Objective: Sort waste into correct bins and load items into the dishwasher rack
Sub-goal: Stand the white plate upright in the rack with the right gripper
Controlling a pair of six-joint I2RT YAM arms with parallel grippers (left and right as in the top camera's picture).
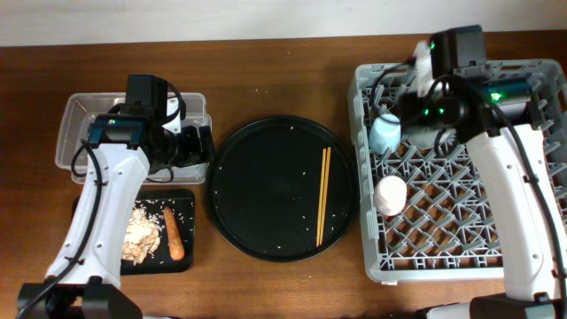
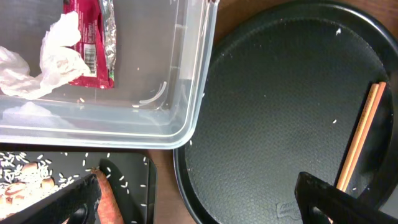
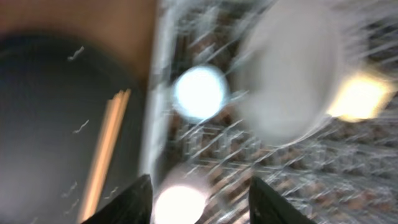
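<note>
My left gripper (image 2: 199, 205) stands wide open and holds nothing, over the gap between the clear tub (image 1: 71, 120) and the round black tray (image 1: 266, 186). In the tub lie a red wrapper (image 2: 93, 37) and crumpled white tissue (image 2: 56, 56). The small black tray (image 1: 182, 208) holds a carrot piece (image 1: 174, 232) and beige scraps (image 1: 142, 235). Two chopsticks (image 1: 323, 195) rest on the round tray. My right gripper (image 3: 200, 180) hangs over the dishwasher rack (image 1: 461, 257), jaws apart and empty. A blue cup (image 1: 385, 133) and a white cup (image 1: 390, 195) sit in the rack. The right wrist view is blurred and shows a pale plate (image 3: 292, 81) and a yellow patch (image 3: 364, 96).
Rice grains are scattered over the round black tray and the small black tray. The rack fills the right side of the table, with my right arm stretched across it. Bare brown tabletop (image 1: 283, 89) shows behind the round tray.
</note>
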